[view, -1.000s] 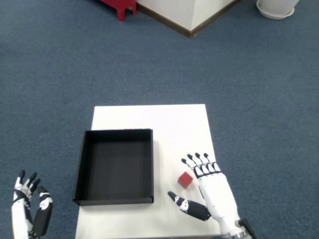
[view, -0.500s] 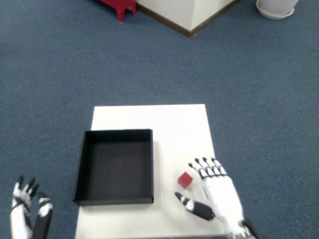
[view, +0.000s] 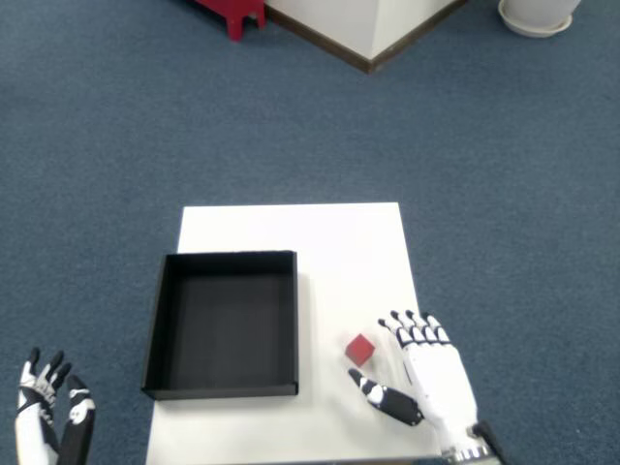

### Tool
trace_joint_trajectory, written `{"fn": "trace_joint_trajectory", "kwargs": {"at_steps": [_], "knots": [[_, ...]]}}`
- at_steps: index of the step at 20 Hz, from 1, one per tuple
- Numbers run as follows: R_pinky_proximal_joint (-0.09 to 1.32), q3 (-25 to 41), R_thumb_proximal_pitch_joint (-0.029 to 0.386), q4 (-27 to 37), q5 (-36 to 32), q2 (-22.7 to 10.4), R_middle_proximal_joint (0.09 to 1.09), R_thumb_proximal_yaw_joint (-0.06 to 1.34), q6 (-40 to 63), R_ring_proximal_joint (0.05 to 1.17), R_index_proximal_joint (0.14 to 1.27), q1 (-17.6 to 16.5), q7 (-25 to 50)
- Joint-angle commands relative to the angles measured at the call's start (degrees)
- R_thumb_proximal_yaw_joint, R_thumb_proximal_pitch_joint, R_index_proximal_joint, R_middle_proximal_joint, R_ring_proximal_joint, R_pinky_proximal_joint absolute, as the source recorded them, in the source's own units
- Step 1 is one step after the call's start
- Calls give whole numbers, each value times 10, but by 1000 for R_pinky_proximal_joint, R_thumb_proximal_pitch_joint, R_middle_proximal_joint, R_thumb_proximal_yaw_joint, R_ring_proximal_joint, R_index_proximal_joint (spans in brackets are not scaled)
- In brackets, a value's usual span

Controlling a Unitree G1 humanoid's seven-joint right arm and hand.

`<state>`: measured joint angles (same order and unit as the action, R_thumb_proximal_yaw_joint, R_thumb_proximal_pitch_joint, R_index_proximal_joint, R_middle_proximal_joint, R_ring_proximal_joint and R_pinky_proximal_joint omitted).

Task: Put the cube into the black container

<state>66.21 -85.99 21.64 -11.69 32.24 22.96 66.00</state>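
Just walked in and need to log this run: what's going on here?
A humanoid robot is working at a small white table, meant to put the red cube into the black container. The cube sits on the table just right of the container, which looks empty. The right hand is open beside the cube, fingers spread, thumb below it, not holding it. The other hand is low at the left, off the table.

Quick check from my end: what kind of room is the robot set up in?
Probably an office or lab room, though little shows. The floor is blue carpet, a white wall corner with dark baseboard stands at the top, and the work sits on a small white table placed directly on the carpet.
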Motion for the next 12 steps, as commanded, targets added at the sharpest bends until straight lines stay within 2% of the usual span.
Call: {"fn": "trace_joint_trajectory", "kwargs": {"at_steps": [1, 12], "knots": [[-4, -13, -12, 9, -21, -13, 190, 308, -6, 177, 335, 23, 3], [-11, -21, -11, 18, -29, -7, 193, 286, -26, 173, 369, 27, -17]]}}
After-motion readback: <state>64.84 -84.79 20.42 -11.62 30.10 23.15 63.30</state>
